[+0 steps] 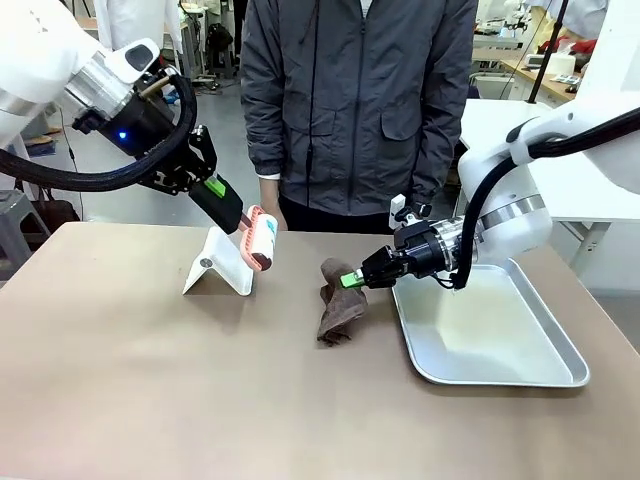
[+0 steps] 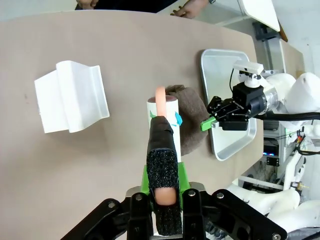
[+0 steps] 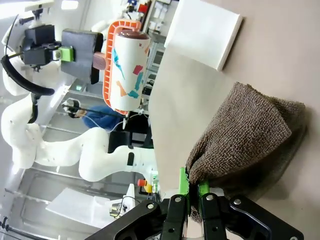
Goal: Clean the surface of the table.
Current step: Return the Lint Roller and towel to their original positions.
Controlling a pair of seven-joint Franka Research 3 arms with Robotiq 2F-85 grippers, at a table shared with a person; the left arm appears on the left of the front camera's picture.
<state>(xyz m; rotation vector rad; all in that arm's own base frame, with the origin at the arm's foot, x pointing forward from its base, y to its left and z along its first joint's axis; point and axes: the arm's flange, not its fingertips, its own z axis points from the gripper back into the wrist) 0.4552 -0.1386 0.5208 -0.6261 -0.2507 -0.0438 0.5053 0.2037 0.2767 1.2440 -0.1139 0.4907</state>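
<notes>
My left gripper hangs above the brownish table, shut on the pink handle of a lint roller. The white roller with coloured marks points out past the fingers, and it is off the tabletop. Its white folded stand sits just below it. My right gripper is shut on the top edge of a brown cloth, which droops onto the table. In the right wrist view the cloth bunches between the green pads of the gripper.
A shiny metal tray lies on the table's right side, under my right arm. A person in a grey jacket stands at the far edge, hands near the rim. White-topped tables stand behind at the right.
</notes>
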